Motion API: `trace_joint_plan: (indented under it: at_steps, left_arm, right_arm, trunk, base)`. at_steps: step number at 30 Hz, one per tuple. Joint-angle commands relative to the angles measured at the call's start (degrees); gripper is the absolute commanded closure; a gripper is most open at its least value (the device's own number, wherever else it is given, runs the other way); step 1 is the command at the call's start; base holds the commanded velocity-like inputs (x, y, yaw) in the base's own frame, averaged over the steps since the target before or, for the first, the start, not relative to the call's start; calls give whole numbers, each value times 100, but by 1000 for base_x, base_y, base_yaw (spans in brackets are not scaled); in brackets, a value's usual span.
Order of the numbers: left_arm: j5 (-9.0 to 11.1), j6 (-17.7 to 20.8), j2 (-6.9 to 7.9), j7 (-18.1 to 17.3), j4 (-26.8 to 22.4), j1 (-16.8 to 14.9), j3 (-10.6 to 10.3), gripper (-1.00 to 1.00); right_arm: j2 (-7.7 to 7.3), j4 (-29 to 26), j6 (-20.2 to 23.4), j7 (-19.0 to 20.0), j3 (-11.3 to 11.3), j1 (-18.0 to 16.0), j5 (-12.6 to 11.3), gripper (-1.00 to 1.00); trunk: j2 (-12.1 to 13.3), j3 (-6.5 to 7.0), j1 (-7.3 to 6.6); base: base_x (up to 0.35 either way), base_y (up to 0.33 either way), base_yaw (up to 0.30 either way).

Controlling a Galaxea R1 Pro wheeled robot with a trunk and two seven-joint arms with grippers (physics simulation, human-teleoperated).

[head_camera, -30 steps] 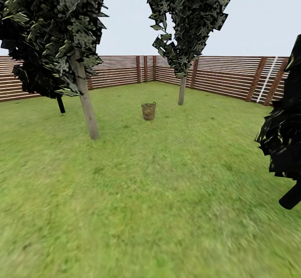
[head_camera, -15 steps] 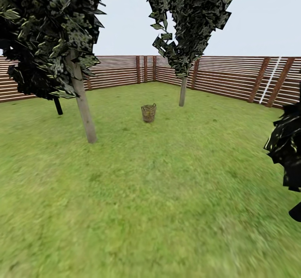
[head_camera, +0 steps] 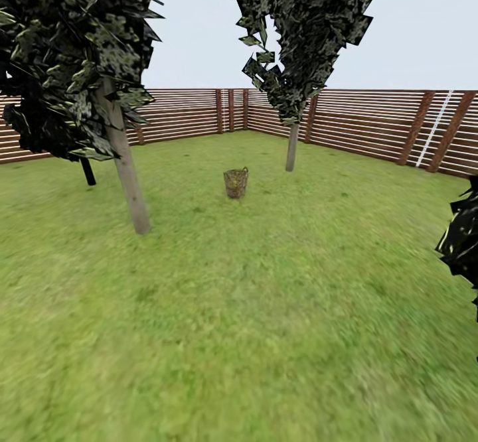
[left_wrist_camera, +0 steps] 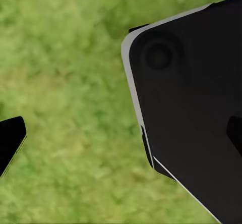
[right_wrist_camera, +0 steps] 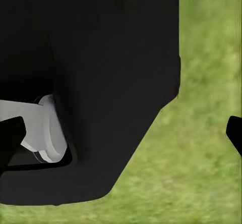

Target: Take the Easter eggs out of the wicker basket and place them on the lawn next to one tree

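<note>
A wide green lawn point(head_camera: 252, 309) is stretching away in the head view, ringed by a brown slatted wooden fence point(head_camera: 372, 123) under a pale sky. The wicker basket point(head_camera: 236, 183) is standing upright on the grass, far ahead toward twelve o'clock, and its contents are too small to make out. A tree with a pale grey trunk point(head_camera: 123, 156) is rising at about ten o'clock of the basket's spot, nearer the camera, and a second pale-trunked tree point(head_camera: 292, 147) is standing beyond the basket toward one o'clock. Near-black foliage point(head_camera: 461, 243) is poking in at three o'clock. In the left wrist view, a black fingertip point(left_wrist_camera: 10, 141) is showing over grass beside a dark rounded robot body panel point(left_wrist_camera: 191, 113). In the right wrist view, black fingertips point(right_wrist_camera: 234, 133) are showing at both edges, beside dark robot bodywork point(right_wrist_camera: 101, 72). Whether either pincer is wide or narrow cannot be told; the basket is lying well apart from both.
</note>
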Motion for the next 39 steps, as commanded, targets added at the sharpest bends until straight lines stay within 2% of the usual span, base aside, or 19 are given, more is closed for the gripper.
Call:
trace_joint_plan:
  at_steps: [1,26,39]
  left_arm:
    - [-35,-16,1,42,-1,0,-42,-100]
    - [-35,-16,3,42,-1,0,-46,-100]
    - [-35,-16,-2,42,-1,0,-46,-100]
  right_arm:
    - [1,10,-36,-2,-38,-2,-24,-100]
    - [18,0,-41,-2,-51,-2,-69,-100]
    - [69,-162,-57,-2,22,-2,-22,-100]
  trunk:
    - [-3,-4,5]
    - [-3,-4,5]
    - [-3,-4,5]
  base:
    - [340,0,0]
    - [340,0,0]
    - [340,0,0]
